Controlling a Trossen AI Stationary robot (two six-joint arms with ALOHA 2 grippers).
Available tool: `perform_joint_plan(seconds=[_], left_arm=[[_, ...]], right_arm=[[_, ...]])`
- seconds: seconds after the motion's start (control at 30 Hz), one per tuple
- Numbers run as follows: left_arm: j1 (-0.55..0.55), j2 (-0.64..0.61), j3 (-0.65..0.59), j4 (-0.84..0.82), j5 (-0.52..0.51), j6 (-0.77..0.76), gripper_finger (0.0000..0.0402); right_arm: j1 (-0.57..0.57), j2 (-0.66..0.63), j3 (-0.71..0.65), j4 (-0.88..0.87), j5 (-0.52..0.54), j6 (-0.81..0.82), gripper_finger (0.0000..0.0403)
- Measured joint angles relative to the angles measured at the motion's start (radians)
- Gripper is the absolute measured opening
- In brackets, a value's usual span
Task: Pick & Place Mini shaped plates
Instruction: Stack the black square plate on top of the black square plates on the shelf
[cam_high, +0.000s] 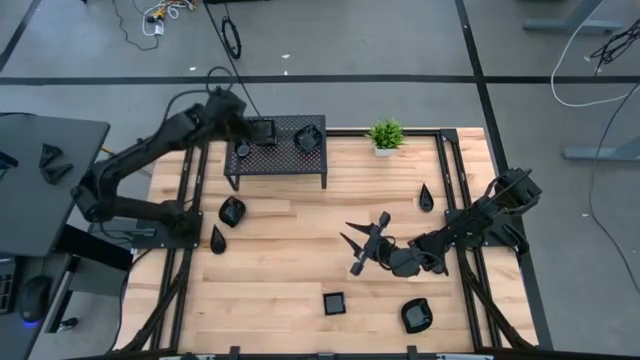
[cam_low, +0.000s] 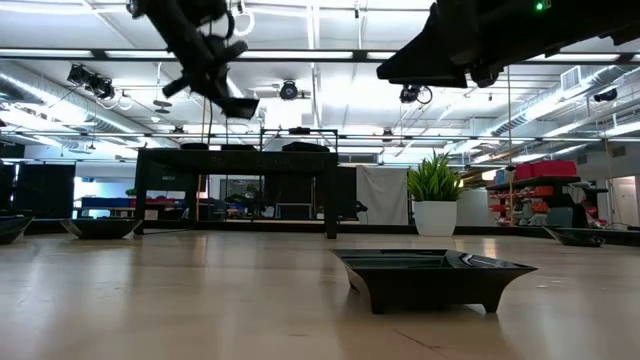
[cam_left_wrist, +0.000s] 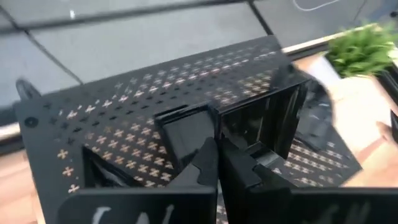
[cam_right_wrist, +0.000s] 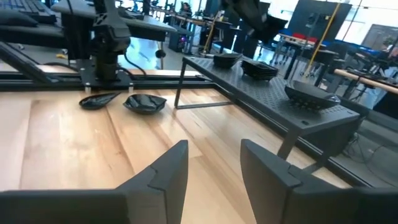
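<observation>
My left gripper (cam_high: 248, 128) hangs above the black perforated rack (cam_high: 290, 160), shut on a square glossy black plate (cam_left_wrist: 264, 121); the low view shows that plate (cam_low: 240, 106) tilted and clear of the rack top. More black plates (cam_high: 308, 138) (cam_high: 242, 150) rest on the rack. Others lie flat on the wooden table: a rounded one (cam_high: 232, 212), a teardrop (cam_high: 217, 240), another teardrop (cam_high: 427, 197), a square one (cam_high: 334, 303) and a rounded one (cam_high: 417, 316). My right gripper (cam_high: 365, 245) is open above the table's middle, touching nothing. My left gripper pinches the square plate by one side wall (cam_left_wrist: 224, 134) between its two fingers (cam_left_wrist: 205, 165). The fingers come from above, slanting down toward the rack. The plate is lifted clear of the rack top and hangs tilted below them.
A small green potted plant (cam_high: 386, 135) stands at the table's far edge beside the rack. Black frame rails (cam_high: 450, 170) run along the table's left and right sides. Bare wood (cam_high: 300, 235) lies between the rack and the near square plate.
</observation>
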Motion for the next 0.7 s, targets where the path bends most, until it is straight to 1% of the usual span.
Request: perform_joint_plan(seconds=[0.13, 0.27, 0.43, 0.7], left_arm=[[0.096, 0.055, 0.0, 0.003, 0.096, -0.018, 0.0011], [0.137, 0.105, 0.0, 0.003, 0.177, -0.021, 0.0013], [0.148, 0.149, 0.0, -0.003, 0.193, -0.018, 0.0014], [0.148, 0.163, 0.0, -0.005, 0.193, 0.006, 0.0016]], right_arm=[[0.0, 0.0, 0.0, 0.0, -0.016, 0.004, 0.0148], [0.0, 0.0, 0.0, 0.001, -0.018, 0.004, 0.0148], [-0.001, 0.0, 0.0, 0.001, -0.018, 0.004, 0.0148], [-0.001, 0.0, 0.0, 0.001, -0.018, 0.008, 0.0148]])
